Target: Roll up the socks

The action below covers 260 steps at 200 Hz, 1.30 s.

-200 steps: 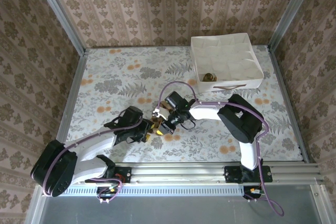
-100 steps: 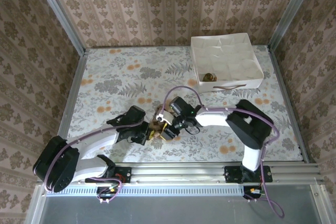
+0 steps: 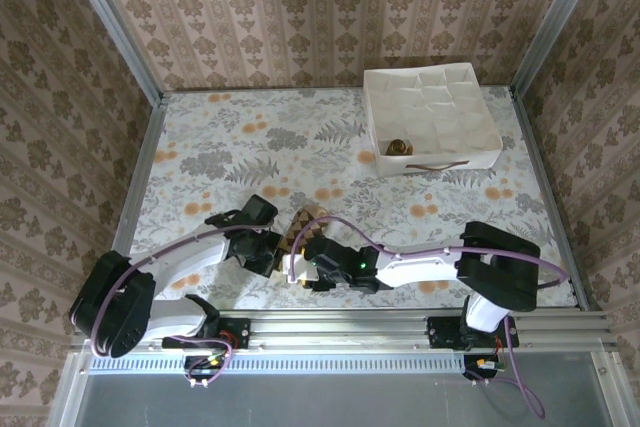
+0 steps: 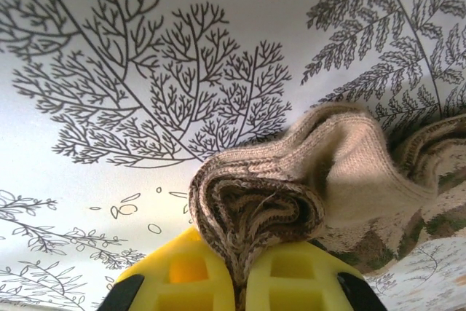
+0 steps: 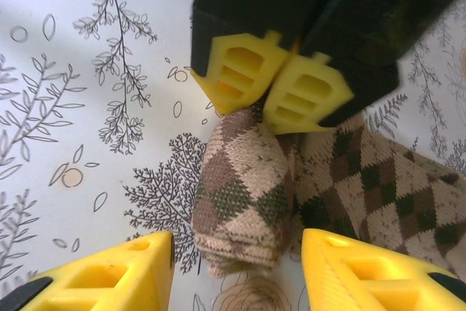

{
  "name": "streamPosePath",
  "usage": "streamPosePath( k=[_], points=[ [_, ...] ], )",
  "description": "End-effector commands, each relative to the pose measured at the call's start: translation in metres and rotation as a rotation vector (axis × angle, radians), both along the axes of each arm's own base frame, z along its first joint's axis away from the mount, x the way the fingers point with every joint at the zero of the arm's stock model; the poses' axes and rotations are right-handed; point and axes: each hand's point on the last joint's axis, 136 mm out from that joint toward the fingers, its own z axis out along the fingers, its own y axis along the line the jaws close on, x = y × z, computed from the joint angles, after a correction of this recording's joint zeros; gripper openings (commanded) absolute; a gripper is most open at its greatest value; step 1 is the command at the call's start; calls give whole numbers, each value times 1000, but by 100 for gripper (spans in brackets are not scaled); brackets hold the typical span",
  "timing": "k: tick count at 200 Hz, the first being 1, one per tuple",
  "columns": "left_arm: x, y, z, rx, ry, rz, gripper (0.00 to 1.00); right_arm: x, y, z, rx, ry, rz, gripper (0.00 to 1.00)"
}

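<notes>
The brown-and-cream argyle sock [image 5: 244,194] lies on the floral table, its near end folded into a thick roll and the rest spread flat toward the back [image 3: 308,220]. My left gripper [image 4: 244,282] is shut on the roll's end, the knit pinched between its yellow fingers [image 5: 240,74]. In the top view it sits at the sock's left [image 3: 277,247]. My right gripper [image 5: 233,282] stands open, one finger on each side of the roll without touching it, low by the front edge [image 3: 293,265]. A small brownish rolled bundle [image 3: 398,146] lies in the white box; its stripes cannot be made out.
The white divided fabric box [image 3: 455,117] stands at the back right. Patterned walls enclose the table on three sides. The aluminium rail [image 3: 400,325] with both arm bases runs along the near edge, close in front of the right gripper.
The right arm has shifted slightly toward the near side and turned, its gripper now a little higher and open at the roll. The left gripper has closed on the sock and shifted slightly.
</notes>
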Motion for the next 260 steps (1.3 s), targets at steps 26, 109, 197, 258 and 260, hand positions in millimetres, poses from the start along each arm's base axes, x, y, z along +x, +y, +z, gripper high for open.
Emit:
streamPosePath(
  k=[26,109,197,258,260],
  points=[
    [-41,43,-27,183,184,-14,0,11,18,-2,-62,-136,37,46],
    [-33,39,-23,143,149,-31,0,26,5,-43,-175,-73,-65,1],
    [11,35,29,11,-218,-14,53,-11,-28,-72,-99,635,-132,0],
    [17,19,29,-75,-319,-27,52,-5,-46,-90,-118,864,-250,0],
    [17,18,28,-75,-318,-28,52,-5,-47,-90,-121,869,-255,0]
  ],
)
